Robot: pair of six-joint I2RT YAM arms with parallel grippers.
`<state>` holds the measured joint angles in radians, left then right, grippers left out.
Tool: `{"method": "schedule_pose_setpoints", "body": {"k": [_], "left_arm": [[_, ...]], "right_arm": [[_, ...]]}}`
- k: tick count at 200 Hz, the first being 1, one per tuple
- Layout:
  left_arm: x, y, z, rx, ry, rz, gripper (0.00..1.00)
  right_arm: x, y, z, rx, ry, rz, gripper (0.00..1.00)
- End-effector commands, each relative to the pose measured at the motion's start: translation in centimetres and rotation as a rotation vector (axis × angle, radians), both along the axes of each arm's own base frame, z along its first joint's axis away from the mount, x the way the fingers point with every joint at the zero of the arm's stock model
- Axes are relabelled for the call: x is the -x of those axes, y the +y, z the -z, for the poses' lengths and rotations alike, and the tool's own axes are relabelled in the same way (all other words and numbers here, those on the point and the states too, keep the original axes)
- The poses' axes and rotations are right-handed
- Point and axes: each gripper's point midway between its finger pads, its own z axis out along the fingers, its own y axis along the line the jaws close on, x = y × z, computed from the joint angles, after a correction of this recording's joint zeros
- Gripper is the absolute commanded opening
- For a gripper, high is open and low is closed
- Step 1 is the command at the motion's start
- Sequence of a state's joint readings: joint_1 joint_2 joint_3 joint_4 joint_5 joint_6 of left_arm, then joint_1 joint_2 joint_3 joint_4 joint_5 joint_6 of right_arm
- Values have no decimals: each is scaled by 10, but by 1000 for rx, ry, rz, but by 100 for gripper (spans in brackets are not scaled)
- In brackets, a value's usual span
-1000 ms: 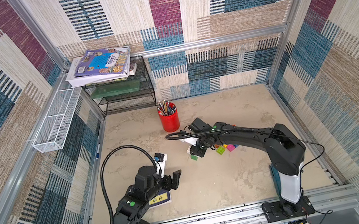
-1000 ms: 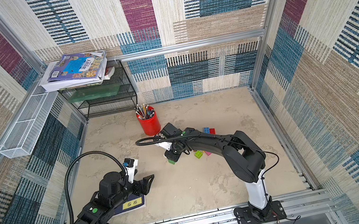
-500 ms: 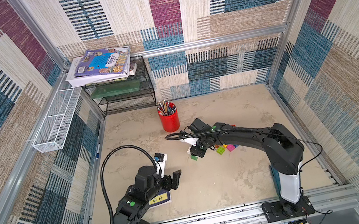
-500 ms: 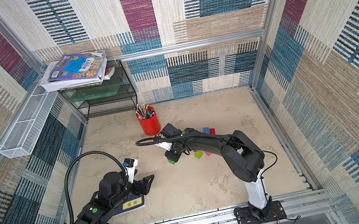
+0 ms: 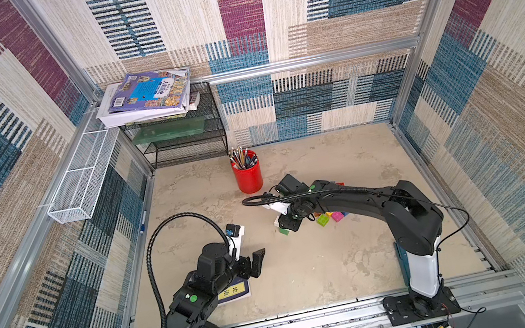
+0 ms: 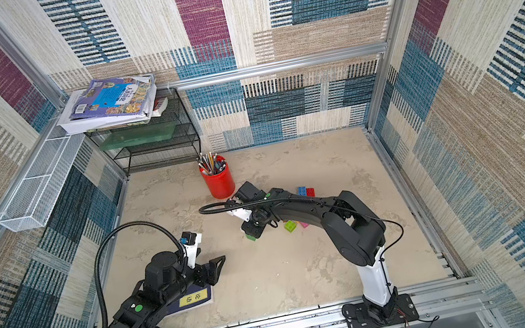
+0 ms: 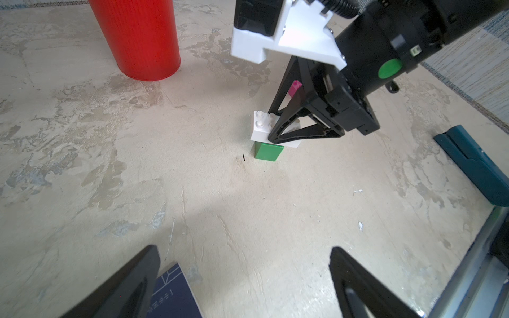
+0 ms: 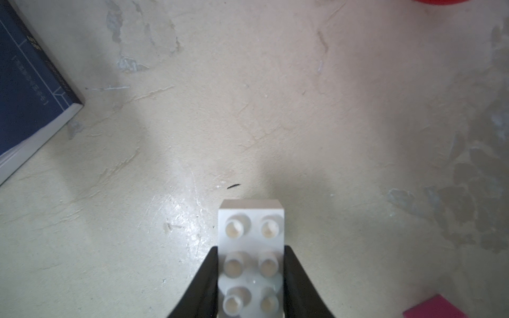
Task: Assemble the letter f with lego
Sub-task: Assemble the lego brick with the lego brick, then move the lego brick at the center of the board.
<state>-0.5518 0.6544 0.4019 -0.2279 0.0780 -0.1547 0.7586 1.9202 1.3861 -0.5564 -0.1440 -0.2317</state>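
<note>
My right gripper point(image 5: 288, 225) is shut on a white oblong lego brick point(image 8: 251, 220), its fingers point(image 8: 205, 275) pressed on the two long sides. In the left wrist view that white brick point(image 7: 260, 125) sits on top of a green brick point(image 7: 268, 151) standing on the table. A lime brick point(image 5: 322, 219) and a pink brick point(image 5: 337, 216) lie just right of the gripper. Blue point(image 6: 302, 190) and red point(image 6: 310, 192) bricks lie behind the arm. My left gripper point(image 5: 254, 261) hangs open above the table, holding nothing, well short of the stack.
A red pencil cup point(image 5: 248, 176) stands behind the stack. A dark blue book point(image 5: 234, 292) lies under my left arm. A black wire rack point(image 5: 184, 142) with books and a white mesh basket point(image 5: 82, 182) fill the back left corner.
</note>
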Motion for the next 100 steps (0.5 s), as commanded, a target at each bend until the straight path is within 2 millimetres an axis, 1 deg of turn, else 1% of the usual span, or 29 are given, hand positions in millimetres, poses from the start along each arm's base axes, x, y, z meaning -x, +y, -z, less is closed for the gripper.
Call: {"method": "schedule_pose_setpoints", "body": {"k": [1,55,100], "left_arm": [[-3,-1,-5,17,-18,-9,99],[-3,-1,-5,17,-18,-10,99],[-3,-1,-5,18,-18,-10,99]], "right_arm": [[-3,0,3,-2,-7,15,27],[-2,-4,11,17,5,17,27],[0,-13,20,66,19,24,26]]}}
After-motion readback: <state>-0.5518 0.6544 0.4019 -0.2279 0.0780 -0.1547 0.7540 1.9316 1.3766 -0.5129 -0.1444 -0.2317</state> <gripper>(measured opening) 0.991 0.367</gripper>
